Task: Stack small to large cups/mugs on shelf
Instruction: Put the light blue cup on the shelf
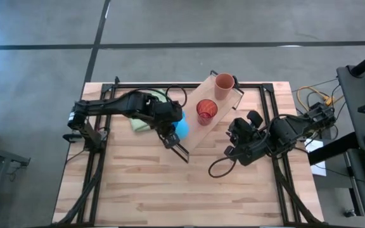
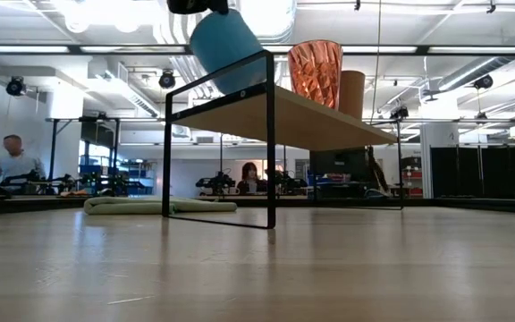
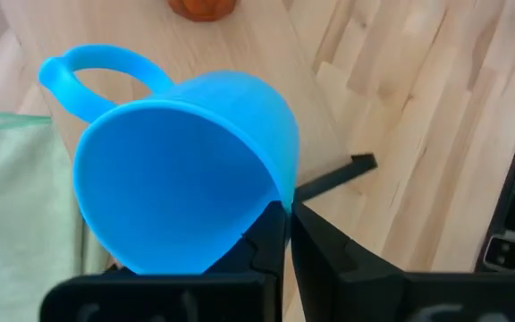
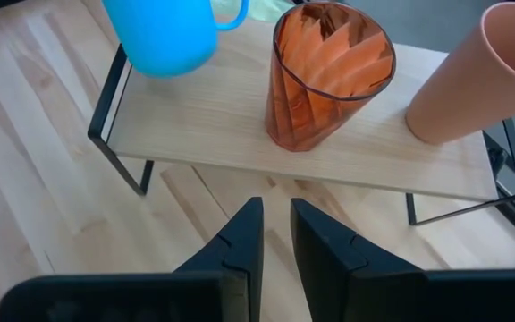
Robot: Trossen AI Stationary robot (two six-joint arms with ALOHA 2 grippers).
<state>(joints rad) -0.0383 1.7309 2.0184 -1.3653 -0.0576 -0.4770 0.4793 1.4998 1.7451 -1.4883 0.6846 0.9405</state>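
Blue plastic fills our left wrist view: the blue cup (image 3: pixel 186 170), handle and all, is pinched by its rim between the jaws of our left gripper (image 3: pixel 286 234), which are closed narrow on the thin wall. From the low view the cup hangs tilted over the near end of the shelf (image 2: pixel 284 116), and we cannot tell whether its base touches the board. Beyond our jaws along the same board stand the red tumbler (image 1: pixel 206 111) in the middle and the orange-brown cup (image 1: pixel 224 86) at the far end, both upright and apart from each other. Our right gripper (image 4: pixel 275 234) waits over the table just in front of the shelf, its jaws slightly parted and holding nothing, the tumbler straight ahead of them. We judge all three cups light and stiff, with smooth walls that could slip, so a rim pinch like this one seems the surest hold. A pale green cloth (image 1: pixel 142 124) lies on the table beside our left jaws.
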